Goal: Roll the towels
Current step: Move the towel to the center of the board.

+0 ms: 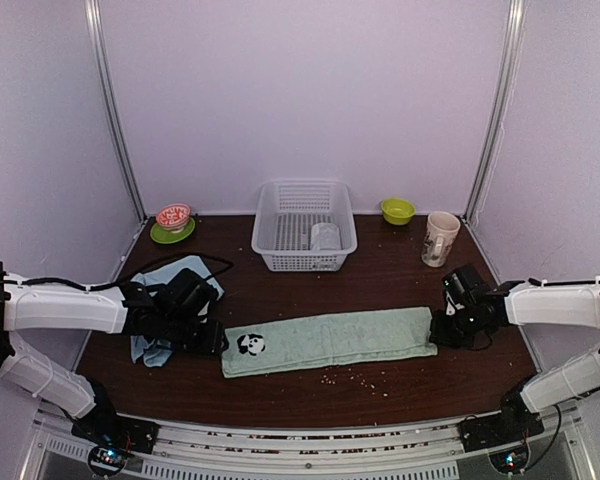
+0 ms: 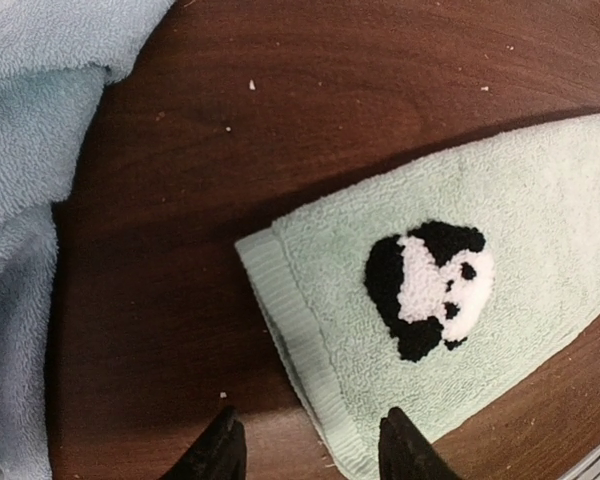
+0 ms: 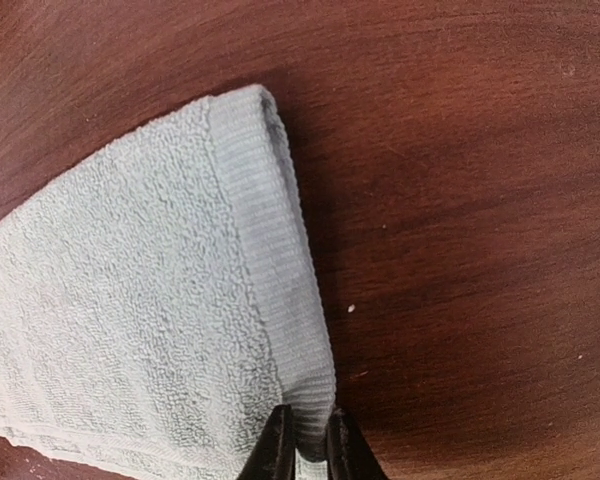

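Note:
The pale green towel lies folded in a long strip across the middle of the table, its panda patch at the left end. My left gripper is open and empty just off that end; in the left wrist view its fingertips straddle the towel's hem near the panda patch. My right gripper is shut on the towel's right hem. The light blue towel lies crumpled at the left, mostly under my left arm. A greyish-white towel sits in the basket.
A white lattice basket stands at the back centre. A green plate with a pink bowl is at the back left, a small green bowl and a patterned cup at the back right. Crumbs lie near the front edge.

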